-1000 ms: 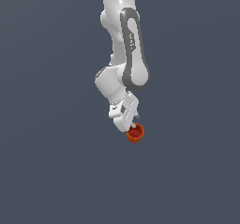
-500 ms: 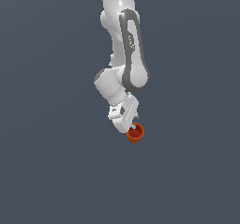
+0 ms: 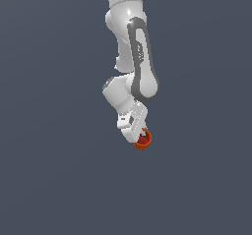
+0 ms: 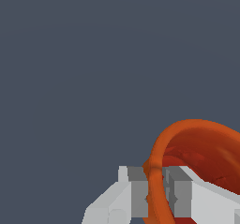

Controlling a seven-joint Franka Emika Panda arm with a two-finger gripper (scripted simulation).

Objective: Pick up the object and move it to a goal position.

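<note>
The object is a small orange-red cup (image 3: 143, 141) with a round rim and a darker red inside. In the exterior view it stands on the surface at the tip of the white arm, just below the white hand. My gripper (image 3: 142, 136) is shut on the cup's rim. The wrist view shows this close up: one finger (image 4: 133, 190) presses the outside of the cup (image 4: 197, 148) wall and the other finger (image 4: 187, 190) sits inside it, pinching the rim between them. The cup's lower part is out of the wrist view.
A plain dark grey-blue surface (image 3: 59, 180) fills the whole background in both views. The white arm (image 3: 138, 62) reaches down from the top of the exterior view. No other objects show.
The arm and gripper have moved down and a little to the right in the exterior view; the cup stands where it was.
</note>
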